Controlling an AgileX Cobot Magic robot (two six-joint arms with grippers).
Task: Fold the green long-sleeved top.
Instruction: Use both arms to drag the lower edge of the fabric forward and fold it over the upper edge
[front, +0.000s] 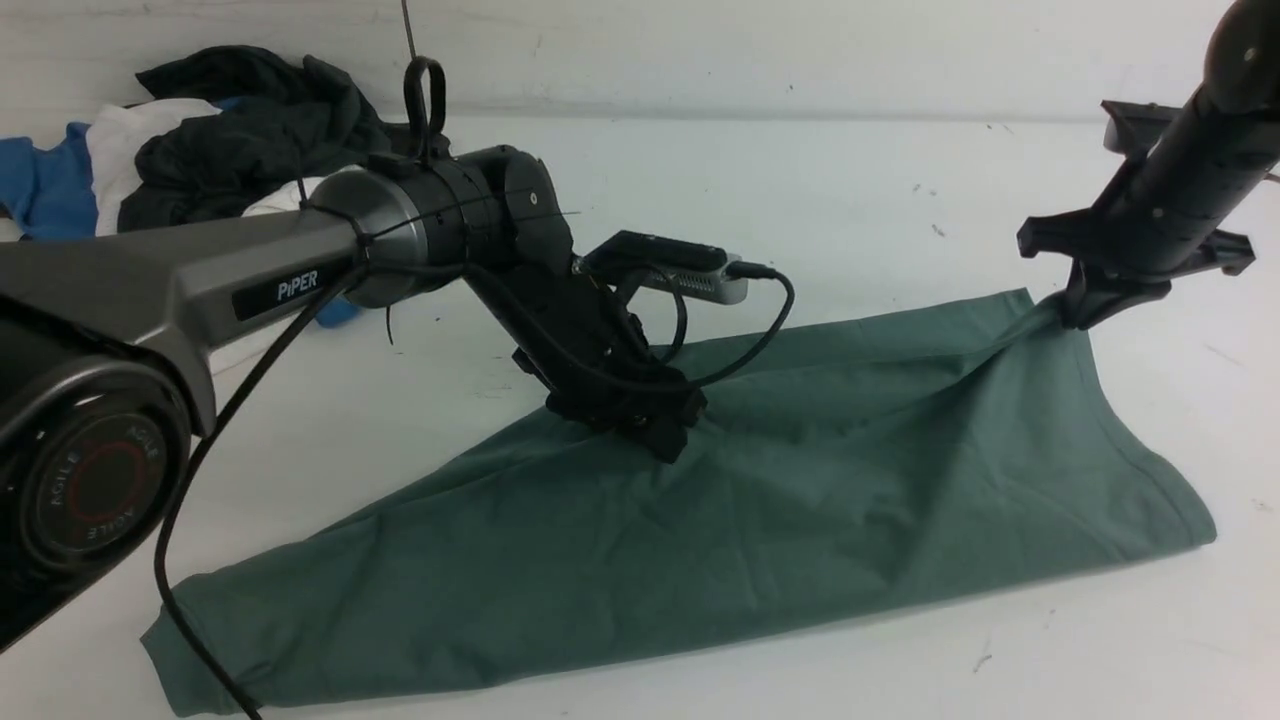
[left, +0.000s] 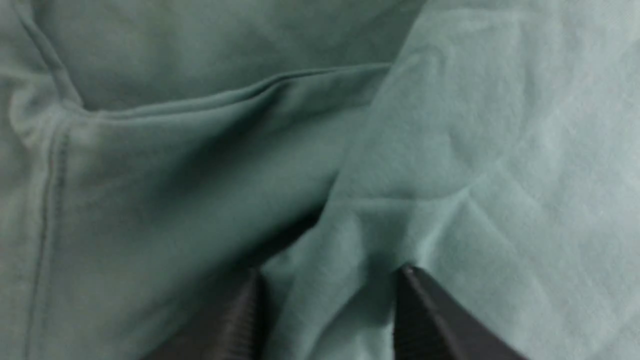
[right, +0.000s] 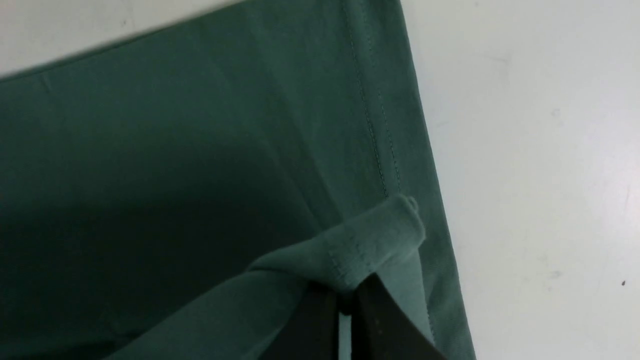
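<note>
While the left pincer (front: 668, 438) rests with jaws parted on the middle of the green long-sleeved top (front: 800, 520), cloth loose between them, the right pincer (front: 1078, 308) is clamped on a hem corner raised just off the bench (front: 800, 170). The top lies in a long band across the bench, mid-fold by my reckoning; next that corner needs carrying over and laying flat without dragging the rest.

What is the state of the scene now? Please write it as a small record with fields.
garment: green long-sleeved top, lying creased on the table
left tool: open, down on the top's middle
right tool: shut on the top's hemmed corner, raised off the table
other clothes: piled at the far left of the table
</note>
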